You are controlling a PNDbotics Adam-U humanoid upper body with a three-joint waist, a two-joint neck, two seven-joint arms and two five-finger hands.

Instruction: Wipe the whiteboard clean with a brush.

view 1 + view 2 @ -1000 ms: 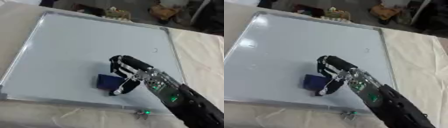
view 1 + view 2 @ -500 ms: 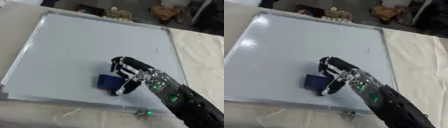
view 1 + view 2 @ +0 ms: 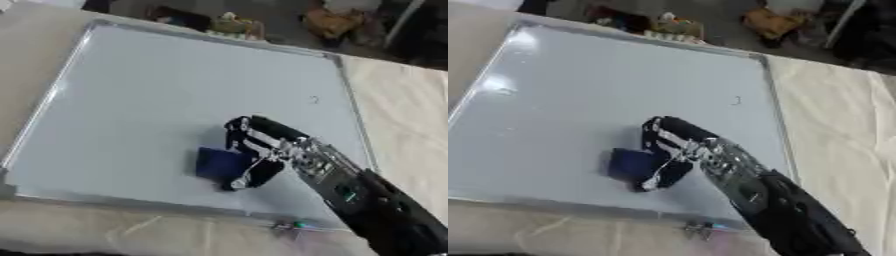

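Whiteboard (image 3: 157, 95) lies flat on a cloth-covered tabletop (image 3: 411, 115), its near half occupied by the robot's right hand (image 3: 258, 145), whose curled fingers and thumb clasp a blue brush (image 3: 219, 164) against the surface. One small dark mark (image 3: 314, 99) (near the board's right frame) sits well apart from the brush, up and to the right. The risk, judging from this pose: the brush could twist out of the fingers during the long sweep, or the stroke could pass beside the mark. The left hand is out of sight.
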